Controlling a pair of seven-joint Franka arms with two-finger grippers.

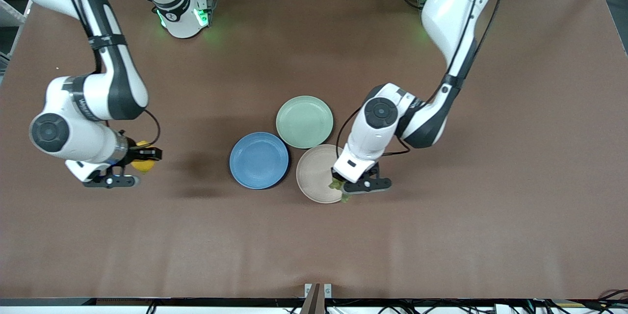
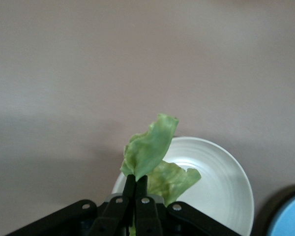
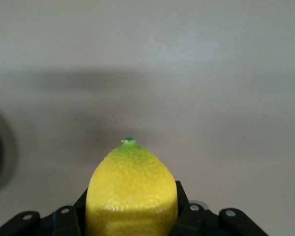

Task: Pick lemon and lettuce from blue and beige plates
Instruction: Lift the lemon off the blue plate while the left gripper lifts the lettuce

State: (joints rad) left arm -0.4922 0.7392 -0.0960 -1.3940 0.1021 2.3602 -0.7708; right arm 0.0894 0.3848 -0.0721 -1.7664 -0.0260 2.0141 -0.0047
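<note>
Lowest in the front view among the things is the lettuce (image 1: 339, 188), a crinkled green leaf pinched between the closed fingers of the left tool (image 1: 349, 187). In the left wrist view the lettuce (image 2: 155, 157) stands up out of the fingers (image 2: 135, 189), lifted clear of the beige plate (image 2: 221, 187) below it. That beige plate (image 1: 316, 174) sits on the brown desk (image 1: 441, 235), and the left tool hangs over its rim on the side toward the left arm's end of the desk.

Just beside the beige plate, toward the right arm's end, lies the blue plate (image 1: 259, 160). A green plate (image 1: 304, 121) lies farther from the front camera than both, close against them.

Well apart from the plates, over bare desk at the right arm's end, the right tool (image 1: 128, 167) grips the lemon (image 1: 143, 158). The right wrist view shows the yellow lemon (image 3: 132, 191) held between the fingers (image 3: 188, 216), its small green tip pointing away from the tool.
</note>
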